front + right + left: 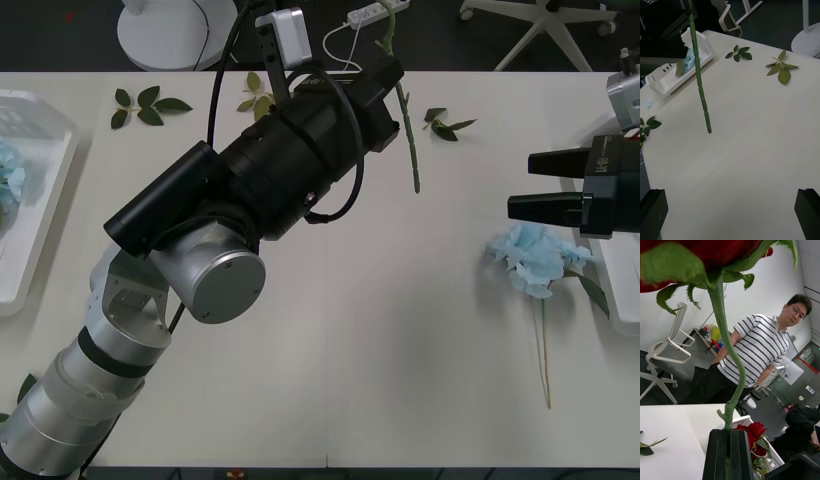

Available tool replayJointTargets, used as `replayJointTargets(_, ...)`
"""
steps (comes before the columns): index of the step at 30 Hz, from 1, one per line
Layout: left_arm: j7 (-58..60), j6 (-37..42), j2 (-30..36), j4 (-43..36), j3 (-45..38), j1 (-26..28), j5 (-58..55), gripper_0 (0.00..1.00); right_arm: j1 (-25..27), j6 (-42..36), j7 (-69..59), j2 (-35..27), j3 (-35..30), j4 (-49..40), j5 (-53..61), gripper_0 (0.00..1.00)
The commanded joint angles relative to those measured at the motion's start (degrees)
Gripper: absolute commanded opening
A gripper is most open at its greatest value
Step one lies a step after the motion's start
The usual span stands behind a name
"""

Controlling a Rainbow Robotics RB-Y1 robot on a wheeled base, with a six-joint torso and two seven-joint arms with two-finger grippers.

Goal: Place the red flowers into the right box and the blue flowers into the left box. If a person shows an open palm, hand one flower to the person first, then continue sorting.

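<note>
Stem slip is the risk: the left tool (pixel 729 453) clamps a rose (pixel 696 258) partway up its thin stem above the table (pixel 330 340), so a swing could twist it loose. Right tool (pixel 545 185) waits open near the blue flower (pixel 530 255).

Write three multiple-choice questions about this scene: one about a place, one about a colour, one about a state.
1. Where does the blue flower near the right gripper lie?
A. on a chair
B. on the table
C. between the gripper's fingers

2. What colour is the rose held by the left gripper?
A. red
B. blue
C. white

3. How is the right gripper?
A. shut on a stem
B. open, holding nothing
C. shut on a leaf

Answers: B, it rests flat on the tabletop beside the right box; A, red petals show above its green stem; B, its black fingers stand far apart.
</note>
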State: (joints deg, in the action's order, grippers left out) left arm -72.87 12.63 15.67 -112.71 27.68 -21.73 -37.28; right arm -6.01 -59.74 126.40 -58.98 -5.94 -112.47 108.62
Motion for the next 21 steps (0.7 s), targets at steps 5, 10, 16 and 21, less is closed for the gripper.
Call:
replayJointTargets(5,3.09,-0.94,-1.43,-0.93,0.8,-2.44,-0.51,0.0,-6.73,5.86,1.83,4.31,7.96,-0.39,-0.86,1.0)
replayJointTargets(10,3.09,-0.94,-1.43,-0.93,0.8,-2.44,-0.51,0.0,-8.67,8.15,1.75,6.86,10.51,-0.39,-2.88,1.0)
replayJointTargets(16,3.09,-0.94,-1.43,-0.93,0.8,-2.44,-0.51,0.0,-10.78,10.34,1.04,8.88,13.85,-0.39,-6.4,1.0)
replayJointTargets(21,3.09,-0.94,-1.43,-0.93,0.8,-2.44,-0.51,0.0,-12.45,14.21,0.34,9.32,18.07,-0.39,-7.89,0.99)
